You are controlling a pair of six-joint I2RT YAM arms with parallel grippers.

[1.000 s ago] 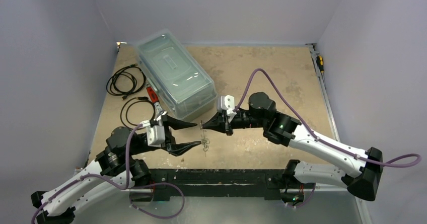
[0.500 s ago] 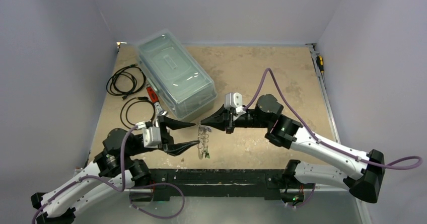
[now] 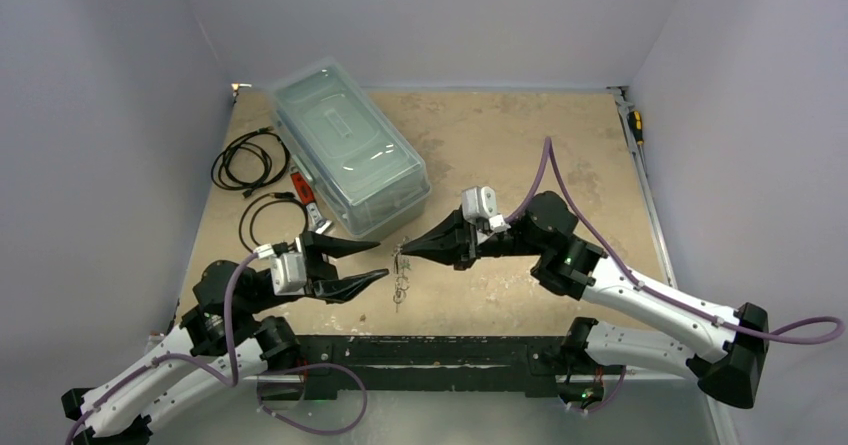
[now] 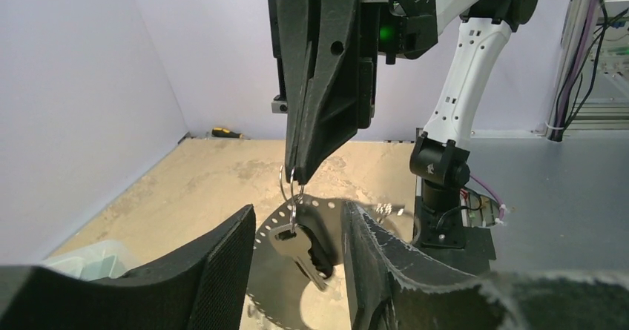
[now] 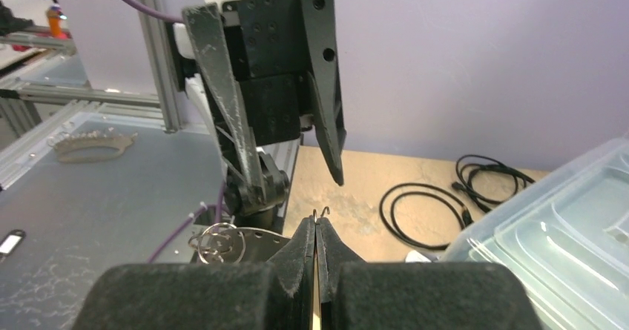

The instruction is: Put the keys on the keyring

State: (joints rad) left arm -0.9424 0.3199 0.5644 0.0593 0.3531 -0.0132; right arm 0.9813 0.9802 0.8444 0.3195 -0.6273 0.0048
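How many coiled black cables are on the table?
2. The far cable lies left of the plastic box; the near cable sits closer to the left end effector. None appears hidden.

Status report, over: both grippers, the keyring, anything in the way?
Left gripper open, facing right gripper. Right gripper shut on keyring, silver key dangling beneath. Clear plastic box nearby, not between them.

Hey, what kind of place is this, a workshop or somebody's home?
Most likely a robotics lab test cell, not a home. A left arm and a right arm are mounted on a worn tan table boxed in by plain pale walls, and the right wrist view shows aluminium framing.
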